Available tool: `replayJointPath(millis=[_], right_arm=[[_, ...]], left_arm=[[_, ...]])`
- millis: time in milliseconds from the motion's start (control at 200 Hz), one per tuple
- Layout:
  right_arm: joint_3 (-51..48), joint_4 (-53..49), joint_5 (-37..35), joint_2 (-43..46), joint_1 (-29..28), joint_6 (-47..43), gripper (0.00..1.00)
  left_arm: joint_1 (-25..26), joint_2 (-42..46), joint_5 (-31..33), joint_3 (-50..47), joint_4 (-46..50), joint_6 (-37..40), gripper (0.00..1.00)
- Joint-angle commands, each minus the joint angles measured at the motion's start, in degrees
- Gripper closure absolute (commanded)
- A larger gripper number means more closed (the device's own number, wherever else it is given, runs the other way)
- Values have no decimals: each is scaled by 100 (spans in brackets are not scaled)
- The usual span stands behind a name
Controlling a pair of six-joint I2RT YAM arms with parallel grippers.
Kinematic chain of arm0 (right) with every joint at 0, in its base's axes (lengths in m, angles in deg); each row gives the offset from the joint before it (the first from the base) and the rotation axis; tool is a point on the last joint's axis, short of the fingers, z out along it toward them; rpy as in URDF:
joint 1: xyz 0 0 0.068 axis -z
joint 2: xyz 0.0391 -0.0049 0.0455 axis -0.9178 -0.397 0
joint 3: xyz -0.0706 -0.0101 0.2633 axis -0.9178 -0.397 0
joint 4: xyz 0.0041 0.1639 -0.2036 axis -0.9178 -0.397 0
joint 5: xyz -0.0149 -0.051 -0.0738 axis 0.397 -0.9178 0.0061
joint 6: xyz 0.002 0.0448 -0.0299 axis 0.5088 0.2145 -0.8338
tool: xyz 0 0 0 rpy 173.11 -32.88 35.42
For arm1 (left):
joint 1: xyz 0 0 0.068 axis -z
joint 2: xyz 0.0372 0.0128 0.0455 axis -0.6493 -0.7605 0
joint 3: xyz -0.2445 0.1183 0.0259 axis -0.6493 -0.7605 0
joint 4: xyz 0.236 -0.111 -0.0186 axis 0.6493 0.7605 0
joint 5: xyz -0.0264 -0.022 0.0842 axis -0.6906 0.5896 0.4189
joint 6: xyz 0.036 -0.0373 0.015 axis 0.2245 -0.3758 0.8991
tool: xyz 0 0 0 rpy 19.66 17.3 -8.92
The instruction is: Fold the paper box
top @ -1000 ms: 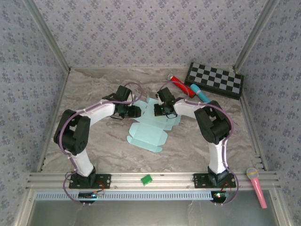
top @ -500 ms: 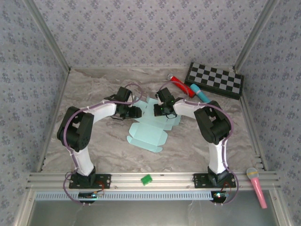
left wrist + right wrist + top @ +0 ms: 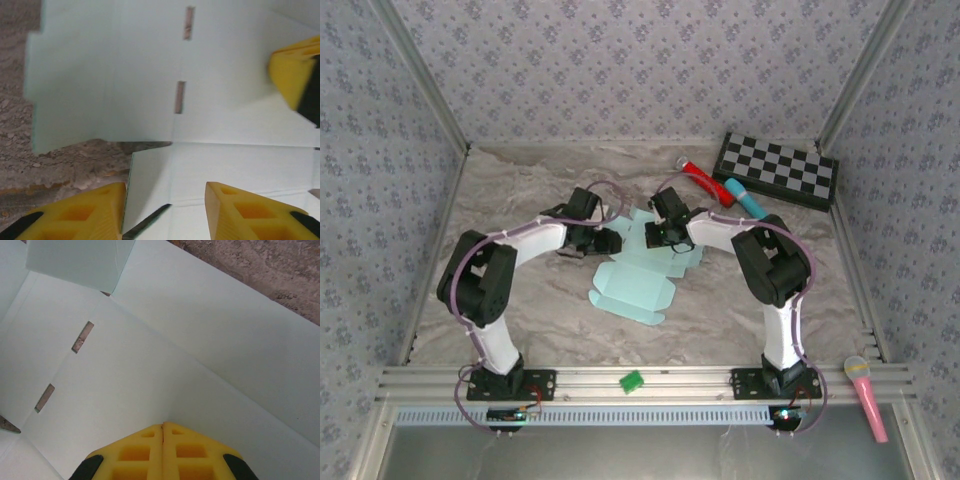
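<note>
Paper box (image 3: 632, 290), flap-folding: left pincer (image 3: 165, 192), released, is straddling raised flap (image 3: 150, 182); right pincer (image 3: 162, 427), clenched empty, is pinning panel (image 3: 150, 365). Next likely: creasing upright.

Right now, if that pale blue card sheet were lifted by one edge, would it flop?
Probably: the paper box lies thin and creased, so it would likely sag along folds. Looks light; a push could slide it.
</note>
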Motion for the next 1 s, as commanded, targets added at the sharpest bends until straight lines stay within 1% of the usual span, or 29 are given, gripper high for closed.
replayJointPath(millis=[0, 165, 240, 315, 615, 720, 860, 994], right_arm=[[54, -430, -3, -110, -63, 19, 100], [57, -437, -3, -145, -72, 27, 100], [54, -449, 1, -148, -72, 23, 100], [44, -445, 2, -150, -80, 23, 100], [29, -419, 13, -110, -84, 13, 100], [48, -445, 27, -101, -81, -42, 100], [136, -507, 82, -36, -76, -144, 100], [305, -633, 144, 93, -46, -275, 99]], left_arm=[[151, 218, 127, 100, 65, 302, 54], [324, 57, 161, 230, 149, 380, 55], [391, -31, 168, 269, 190, 380, 59], [469, -71, 186, 280, 191, 377, 60], [624, -318, 85, 250, 47, 196, 62], [624, -228, 45, 180, -50, 148, 61], [599, 28, 218, 171, -42, 156, 58], [415, 320, 257, 152, -51, 123, 56]])
